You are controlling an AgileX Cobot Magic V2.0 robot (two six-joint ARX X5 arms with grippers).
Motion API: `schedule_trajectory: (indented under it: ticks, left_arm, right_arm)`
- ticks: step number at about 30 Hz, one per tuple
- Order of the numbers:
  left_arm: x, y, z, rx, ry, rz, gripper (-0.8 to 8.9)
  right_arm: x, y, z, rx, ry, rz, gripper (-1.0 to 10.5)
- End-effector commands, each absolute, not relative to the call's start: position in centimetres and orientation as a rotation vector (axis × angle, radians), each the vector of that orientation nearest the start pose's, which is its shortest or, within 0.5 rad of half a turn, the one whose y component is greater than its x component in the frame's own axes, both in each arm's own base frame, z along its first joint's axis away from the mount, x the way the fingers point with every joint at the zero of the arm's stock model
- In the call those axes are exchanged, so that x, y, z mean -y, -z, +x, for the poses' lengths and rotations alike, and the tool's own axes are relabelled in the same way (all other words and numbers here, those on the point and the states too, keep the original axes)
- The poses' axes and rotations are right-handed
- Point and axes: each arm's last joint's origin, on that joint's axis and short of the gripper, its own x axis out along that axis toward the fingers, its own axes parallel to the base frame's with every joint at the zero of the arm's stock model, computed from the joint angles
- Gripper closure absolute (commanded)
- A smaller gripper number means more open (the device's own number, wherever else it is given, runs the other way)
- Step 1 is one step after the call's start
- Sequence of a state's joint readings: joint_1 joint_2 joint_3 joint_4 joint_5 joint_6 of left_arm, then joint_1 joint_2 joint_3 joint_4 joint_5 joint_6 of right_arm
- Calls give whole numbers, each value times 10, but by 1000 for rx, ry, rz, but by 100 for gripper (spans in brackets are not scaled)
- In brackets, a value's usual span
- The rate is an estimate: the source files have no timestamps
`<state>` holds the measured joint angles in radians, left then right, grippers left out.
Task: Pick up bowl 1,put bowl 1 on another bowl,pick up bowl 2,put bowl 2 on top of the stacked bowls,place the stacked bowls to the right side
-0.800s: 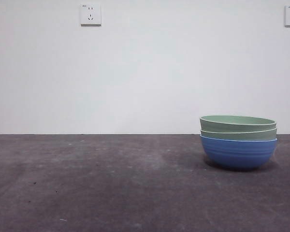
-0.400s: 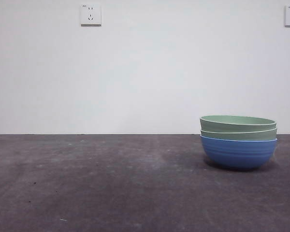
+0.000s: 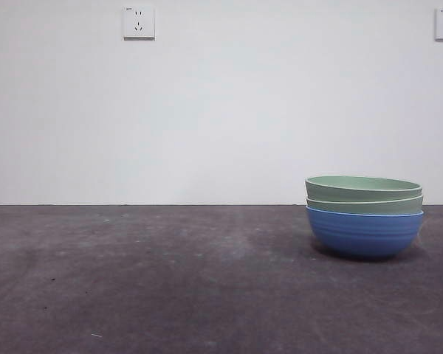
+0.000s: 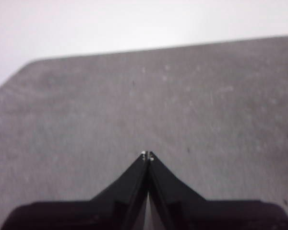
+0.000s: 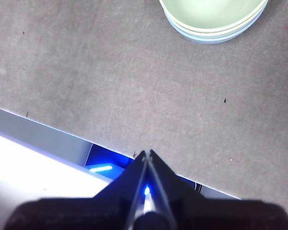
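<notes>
The stacked bowls (image 3: 364, 214) stand on the right part of the dark table: two pale green ridged bowls (image 3: 363, 186) nested in the blue bowl (image 3: 364, 233). From the right wrist view the stacked bowls (image 5: 212, 18) show from above, well ahead of my right gripper (image 5: 147, 153), which is shut and empty over the table's near edge. My left gripper (image 4: 147, 155) is shut and empty above bare table, with no bowl in its view. Neither arm shows in the front view.
The grey table (image 3: 170, 280) stretches left of the stack. A white wall with two sockets (image 3: 138, 22) rises behind. In the right wrist view the table edge (image 5: 48, 127) and a blue-lit gap (image 5: 103, 165) lie below the gripper.
</notes>
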<state>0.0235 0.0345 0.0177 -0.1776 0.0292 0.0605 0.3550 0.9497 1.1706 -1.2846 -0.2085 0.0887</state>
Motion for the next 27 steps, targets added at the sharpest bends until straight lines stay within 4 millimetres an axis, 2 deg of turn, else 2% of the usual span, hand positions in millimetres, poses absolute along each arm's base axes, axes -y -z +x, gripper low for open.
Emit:
schedule_trajectory:
  ticks: [1,5,27]
  left_arm:
    - [-2,-145,97,-207,5,19,817]
    - [-2,-146,96,-197,3,-24,817]
    - [-2,-146,96,-193,-2,-25,817]
  right_arm:
    - [-54,-346,128,-1091,-461,-3,944]
    - [-54,-346,128,-1091,-461,-3,944]
    - [-54,-346,128,-1091,-461,-4,944]
